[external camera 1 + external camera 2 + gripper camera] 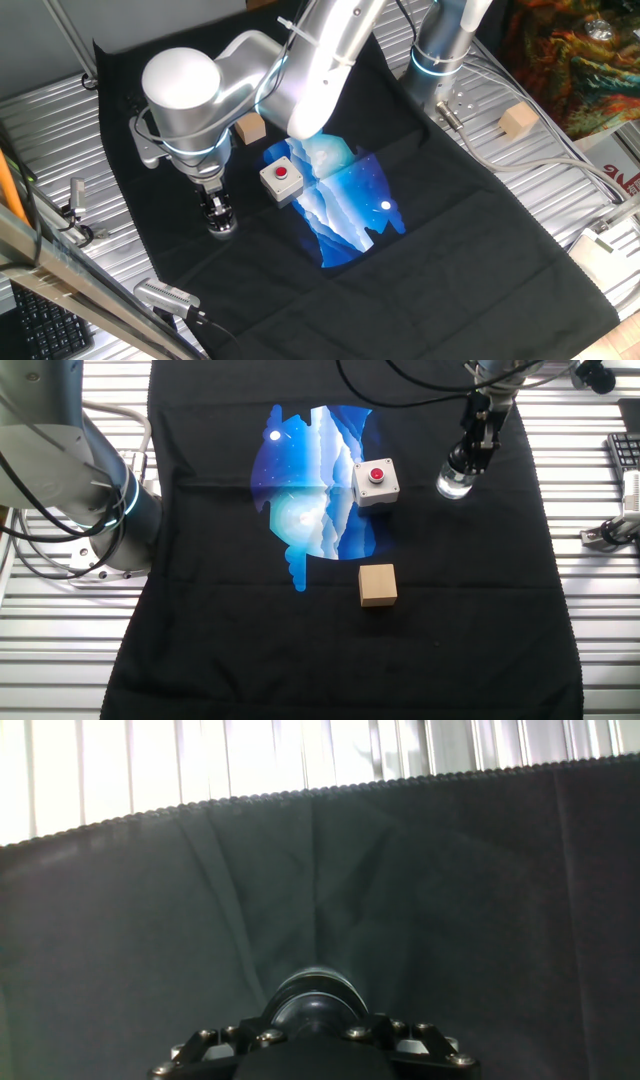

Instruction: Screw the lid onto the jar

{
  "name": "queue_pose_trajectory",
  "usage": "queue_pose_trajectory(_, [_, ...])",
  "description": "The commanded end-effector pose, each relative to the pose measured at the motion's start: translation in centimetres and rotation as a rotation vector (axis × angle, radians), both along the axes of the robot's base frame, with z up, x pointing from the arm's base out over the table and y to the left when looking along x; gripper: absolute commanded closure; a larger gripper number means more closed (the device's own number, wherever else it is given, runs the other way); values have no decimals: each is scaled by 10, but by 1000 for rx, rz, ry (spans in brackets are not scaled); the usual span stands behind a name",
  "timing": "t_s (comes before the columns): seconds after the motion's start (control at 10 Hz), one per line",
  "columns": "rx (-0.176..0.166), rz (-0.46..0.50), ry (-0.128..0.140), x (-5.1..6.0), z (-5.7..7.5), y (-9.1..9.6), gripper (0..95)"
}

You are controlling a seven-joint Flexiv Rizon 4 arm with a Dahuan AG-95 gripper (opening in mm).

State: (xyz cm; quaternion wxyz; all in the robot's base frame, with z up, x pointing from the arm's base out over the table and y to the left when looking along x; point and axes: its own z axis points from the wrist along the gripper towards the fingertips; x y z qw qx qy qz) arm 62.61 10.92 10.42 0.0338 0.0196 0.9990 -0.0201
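The clear jar [453, 484] stands upright on the black cloth, to the right of the red-button box in the other fixed view. My gripper [463, 464] comes straight down onto its top. In the hand view the round black lid [318, 998] sits between the fingers, which are closed against its sides, right at the bottom edge of the frame. In one fixed view the gripper [218, 214] hides the lid, and only the jar's pale base [222, 230] shows beneath the fingers. How the lid sits on the jar's thread is hidden.
A white box with a red button [376, 482] stands just left of the jar. A tan wooden cube [378, 584] lies nearer the cloth's middle, another cube [518, 121] off the cloth. The cloth's edge [300, 792] and ribbed metal table lie beyond the jar.
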Motion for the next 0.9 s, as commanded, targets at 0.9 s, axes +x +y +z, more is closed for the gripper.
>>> queue_pose_trajectory(0.9, [4, 22, 2, -1, 2, 1, 950])
